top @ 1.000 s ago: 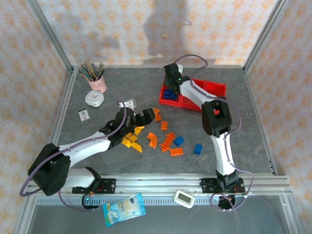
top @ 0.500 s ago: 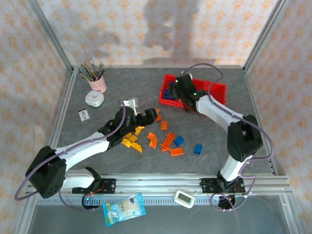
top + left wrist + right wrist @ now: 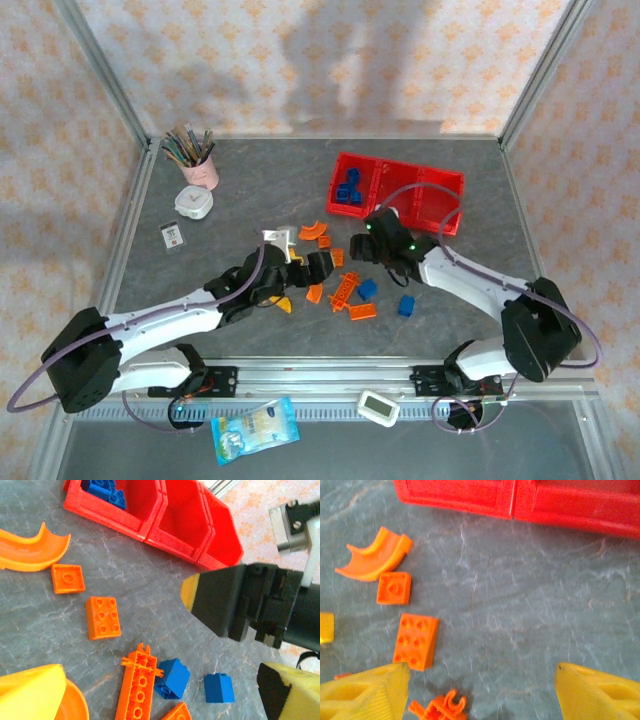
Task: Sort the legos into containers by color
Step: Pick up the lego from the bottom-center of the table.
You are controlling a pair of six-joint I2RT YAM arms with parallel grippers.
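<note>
The legos lie scattered mid-table: an orange arch [image 3: 315, 230], an orange brick [image 3: 416, 641], a long orange piece [image 3: 139, 690], two blue bricks [image 3: 171, 678] [image 3: 219, 688] and yellow pieces [image 3: 282, 301]. Several blue bricks [image 3: 347, 188] sit in the left compartment of the containers, a red three-part tray [image 3: 440, 205]. My left gripper [image 3: 312, 266] [image 3: 161, 672] hovers open to the left of the long orange piece and the blue bricks. My right gripper [image 3: 357, 248] [image 3: 482, 670] faces it from the right, open, with bare table between its yellow fingers [image 3: 365, 690].
A pink cup of brushes [image 3: 198, 165], a white lidded case and a small card [image 3: 172, 235] stand at the back left. Metal frame rails [image 3: 135, 200] border the table. A white device [image 3: 379, 407] and a blue packet [image 3: 255, 428] lie past the front rail.
My right gripper has swung from over the tray's left compartment down to the pile, its jaws widening. My left gripper has shifted right and nearer, toward the pile's middle.
</note>
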